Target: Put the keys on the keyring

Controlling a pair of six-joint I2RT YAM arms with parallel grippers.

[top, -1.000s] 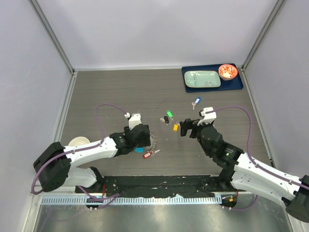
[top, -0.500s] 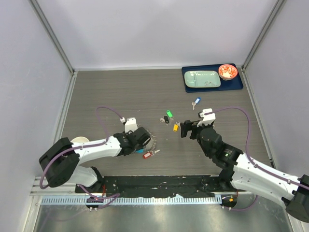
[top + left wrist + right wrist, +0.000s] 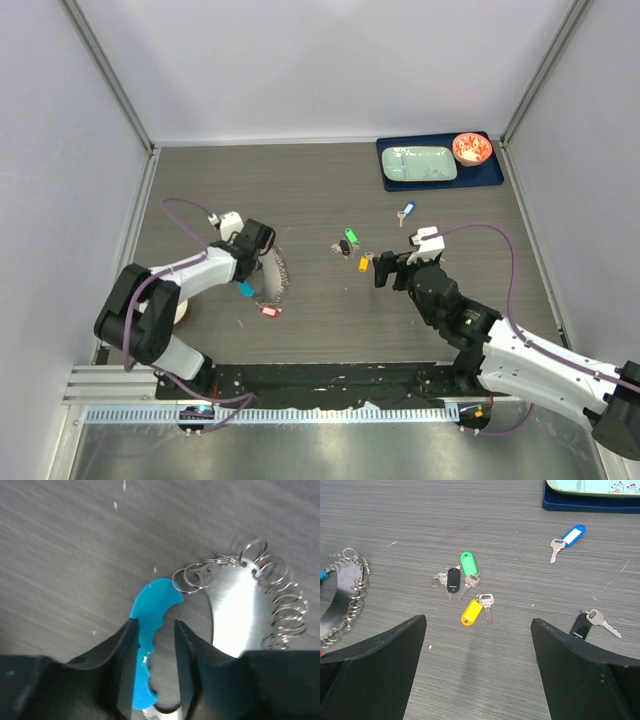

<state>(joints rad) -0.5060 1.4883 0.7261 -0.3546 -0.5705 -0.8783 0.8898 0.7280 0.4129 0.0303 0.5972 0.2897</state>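
We see soft, even light from overhead on the bench (image 3: 330,190), with short, faint shadows. In the left wrist view the metal of the keyring (image 3: 235,605) glares white just right of the left gripper (image 3: 155,630), whose fingers blur. Ahead of the right gripper (image 3: 479,630) everything is sharp; its fingers are dark and soft-edged.

The grey wood-grain bench (image 3: 330,190) carries the keyring (image 3: 272,272) left of centre, with a red key (image 3: 268,311) near it. A green key (image 3: 468,563), black key (image 3: 453,579) and yellow key (image 3: 471,611) cluster mid-bench. A blue key (image 3: 568,536) and a second black key (image 3: 581,624) lie apart to the right. A navy tray (image 3: 440,184) sits in the far right corner.
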